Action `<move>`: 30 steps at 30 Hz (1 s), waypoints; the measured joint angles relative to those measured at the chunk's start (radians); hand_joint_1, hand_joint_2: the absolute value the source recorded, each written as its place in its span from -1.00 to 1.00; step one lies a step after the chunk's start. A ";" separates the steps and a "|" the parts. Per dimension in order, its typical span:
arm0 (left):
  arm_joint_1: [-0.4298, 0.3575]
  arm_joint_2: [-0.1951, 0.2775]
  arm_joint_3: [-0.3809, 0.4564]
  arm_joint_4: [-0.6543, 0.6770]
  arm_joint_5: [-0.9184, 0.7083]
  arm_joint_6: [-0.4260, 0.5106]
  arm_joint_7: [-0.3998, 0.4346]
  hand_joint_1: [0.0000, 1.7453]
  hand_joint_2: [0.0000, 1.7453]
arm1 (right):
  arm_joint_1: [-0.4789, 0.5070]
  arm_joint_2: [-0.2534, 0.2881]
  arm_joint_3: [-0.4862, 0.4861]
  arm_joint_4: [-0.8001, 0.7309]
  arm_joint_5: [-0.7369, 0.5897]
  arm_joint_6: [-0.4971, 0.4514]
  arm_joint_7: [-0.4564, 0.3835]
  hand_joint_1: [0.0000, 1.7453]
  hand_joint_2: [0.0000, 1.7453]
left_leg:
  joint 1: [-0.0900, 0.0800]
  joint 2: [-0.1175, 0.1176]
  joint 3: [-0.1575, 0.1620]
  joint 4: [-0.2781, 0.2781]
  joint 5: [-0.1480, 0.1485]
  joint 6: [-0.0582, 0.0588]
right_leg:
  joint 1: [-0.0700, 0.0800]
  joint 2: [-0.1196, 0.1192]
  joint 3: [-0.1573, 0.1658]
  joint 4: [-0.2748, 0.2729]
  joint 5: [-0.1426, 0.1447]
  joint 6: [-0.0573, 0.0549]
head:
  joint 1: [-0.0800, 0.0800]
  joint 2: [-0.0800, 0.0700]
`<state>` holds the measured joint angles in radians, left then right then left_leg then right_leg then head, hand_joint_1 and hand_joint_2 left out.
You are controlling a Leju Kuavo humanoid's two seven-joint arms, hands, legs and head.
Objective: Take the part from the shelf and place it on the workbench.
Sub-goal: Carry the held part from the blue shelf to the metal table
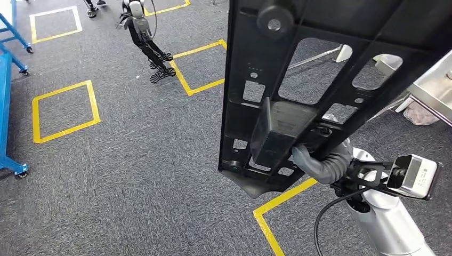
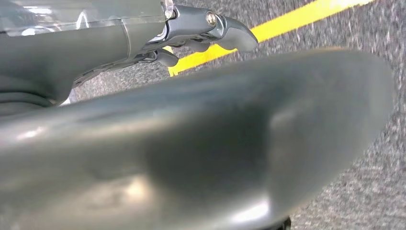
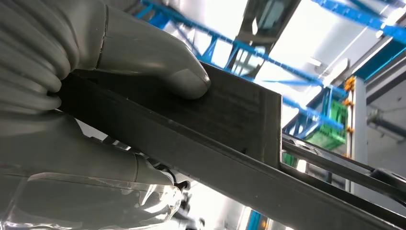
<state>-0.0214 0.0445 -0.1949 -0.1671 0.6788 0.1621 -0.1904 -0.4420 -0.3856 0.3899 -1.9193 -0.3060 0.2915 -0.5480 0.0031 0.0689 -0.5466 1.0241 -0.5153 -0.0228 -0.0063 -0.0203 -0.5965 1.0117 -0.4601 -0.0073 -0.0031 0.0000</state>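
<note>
Looking down from the head view, you see the right hand [image 1: 314, 160] wrapped around the side edge beside a raised block at the lower end of the part [image 1: 298, 90], a long black panel pierced with cut-outs, held up off the grey carpet [image 1: 133, 160] and running from about 6 o'clock up past 1 o'clock, where its top is cut off by the frame edge. In the right wrist view the thumb [image 3: 158, 62] presses on one face of the part [image 3: 230, 124] and the fingers close under it, so the grip is firm. At 3 o'clock a silver metal tray or bench edge [image 1: 432, 88] enters the picture; you cannot tell what lies in it, and a pale bundle [image 1: 421, 113] under it is too partly hidden to identify. Yellow tape squares [image 1: 65, 111] mark the carpet at 9 o'clock, a blue frame [image 1: 6, 96] is cut off at the left edge, and another robot's dark legs [image 1: 149, 48] stand at 11 o'clock. In the left wrist view the left hand [image 2: 210, 33] hangs over carpet and a yellow line [image 2: 287, 21], its fingers slightly curled and holding nothing; a blurred grey shape close to the lens hides the rest.
</note>
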 joint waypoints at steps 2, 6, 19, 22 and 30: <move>0.001 0.000 0.000 0.000 0.001 0.002 0.001 -1.00 -1.00 | 0.002 0.000 -0.012 -0.005 0.009 0.002 0.001 1.00 1.00 | 0.004 -0.037 -0.044 0.100 -0.058 -0.007 | -0.002 0.015 0.002 -0.003 0.002 -0.009 | -0.001 0.000; 0.002 0.001 0.001 0.000 0.003 0.012 0.000 -1.00 -1.00 | 0.010 0.000 -0.020 -0.006 0.018 0.014 0.002 1.00 1.00 | 0.005 -0.060 -0.126 0.264 -0.096 -0.007 | 0.001 0.056 0.002 0.000 0.002 -0.013 | -0.002 0.000; -0.002 -0.001 0.009 0.000 0.005 0.016 -0.017 -1.00 -1.00 | 0.036 0.001 -0.030 -0.022 0.028 0.014 -0.013 1.00 1.00 | 0.005 -0.058 -0.003 -0.045 0.052 0.044 | -0.003 0.036 -0.114 0.227 -0.111 0.034 | 0.011 0.000; -0.002 -0.004 0.010 0.000 0.006 0.017 -0.017 -1.00 -1.00 | 0.054 0.001 -0.030 -0.022 0.031 0.014 -0.019 1.00 1.00 | 0.005 -0.030 -0.004 -0.042 0.050 0.042 | -0.008 0.025 -0.113 0.241 -0.091 0.039 | 0.011 0.000; -0.005 -0.009 0.013 0.000 0.011 0.016 -0.027 -1.00 -1.00 | 0.051 0.005 -0.028 -0.022 0.039 0.017 -0.021 1.00 1.00 | -0.001 0.012 -0.001 -0.021 0.024 0.005 | 0.002 -0.006 0.016 -0.013 0.000 0.006 | 0.008 0.000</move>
<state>-0.0263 0.0354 -0.1822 -0.1673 0.6900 0.1779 -0.2173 -0.3906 -0.3805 0.3622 -1.9416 -0.2666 0.3085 -0.5686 0.0024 0.0810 -0.5472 1.0032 -0.4909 -0.0177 -0.0048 -0.0262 -0.5808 0.9989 -0.4602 -0.0009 0.0051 0.0001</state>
